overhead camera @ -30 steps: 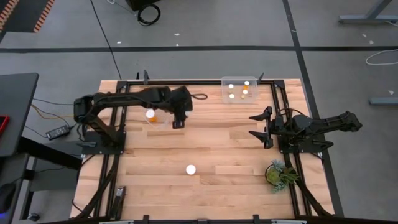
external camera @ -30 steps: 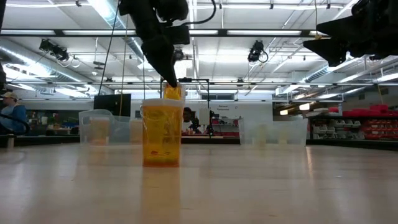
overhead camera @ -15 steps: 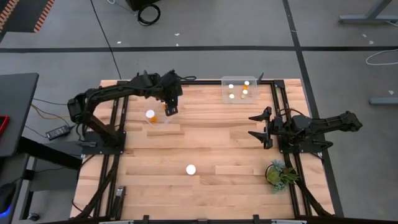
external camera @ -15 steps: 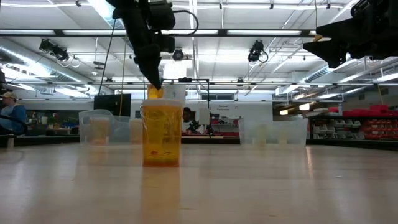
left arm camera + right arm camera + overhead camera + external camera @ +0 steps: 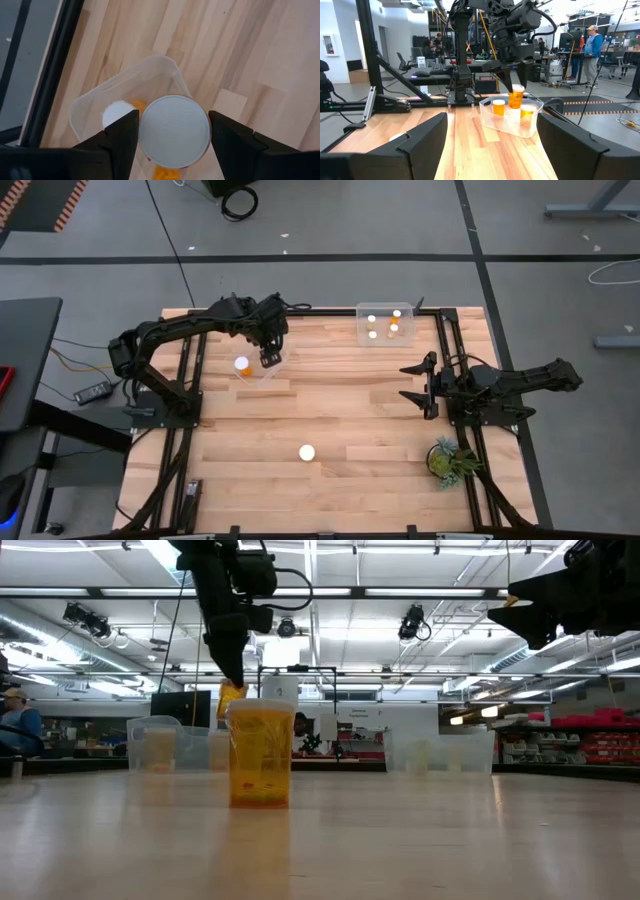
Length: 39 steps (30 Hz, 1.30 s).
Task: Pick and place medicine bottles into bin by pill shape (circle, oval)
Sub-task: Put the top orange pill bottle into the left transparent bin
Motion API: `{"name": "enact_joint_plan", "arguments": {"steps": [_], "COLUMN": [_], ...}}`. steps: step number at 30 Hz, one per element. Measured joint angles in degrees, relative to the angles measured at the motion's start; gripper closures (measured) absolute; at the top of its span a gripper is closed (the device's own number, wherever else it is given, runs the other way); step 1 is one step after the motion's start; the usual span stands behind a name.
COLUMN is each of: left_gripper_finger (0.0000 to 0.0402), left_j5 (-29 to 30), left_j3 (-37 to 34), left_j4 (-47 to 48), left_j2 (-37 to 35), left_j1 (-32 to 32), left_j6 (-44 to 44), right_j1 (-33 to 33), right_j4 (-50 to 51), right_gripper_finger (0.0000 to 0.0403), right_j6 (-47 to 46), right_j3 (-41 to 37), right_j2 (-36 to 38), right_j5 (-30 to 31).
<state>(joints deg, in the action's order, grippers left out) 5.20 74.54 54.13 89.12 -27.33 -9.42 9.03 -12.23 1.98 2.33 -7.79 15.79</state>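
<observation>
The left pincer (image 5: 172, 131), clenched on a medicine bottle (image 5: 174, 131), hangs above the left clear bin (image 5: 256, 368), having swung a little to the left since a second ago. Next it likely must lower and release. The right pincer (image 5: 417, 383) waits with its jaws spread.

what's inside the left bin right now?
In the left bin: two white-capped bottles standing. The left gripper holds a third bottle above them; that cap hides part of the bin floor, so more can't be ruled out.
</observation>
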Motion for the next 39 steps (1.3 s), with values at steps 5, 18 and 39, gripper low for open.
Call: {"name": "enact_joint_plan", "arguments": {"steps": [5, 18, 39], "left_gripper_finger": [0.017, 0.017, 0.017], "left_j5": [-0.11, -0.1, 0.15], "left_j3": [-0.02, -0.95, -14.84], "left_j4": [0.24, -0.44, -15.44], "left_j2": [0.0, 0.0, 0.07], "left_j1": [0.17, 0.61, 0.81], "left_j6": [1.57, 3.42, 0.85], "right_j1": [-0.01, -0.01, -0.01], "right_j4": [0.0, 0.0, 0.02], "right_gripper_finger": [0.0089, 0.0089, 0.0089], "right_j6": [0.0, 0.0, 0.0], "right_j3": [0.0, -0.02, -0.04], "right_j2": [0.0, 0.0, 0.02], "right_j5": [0.0, 0.0, 0.0]}}
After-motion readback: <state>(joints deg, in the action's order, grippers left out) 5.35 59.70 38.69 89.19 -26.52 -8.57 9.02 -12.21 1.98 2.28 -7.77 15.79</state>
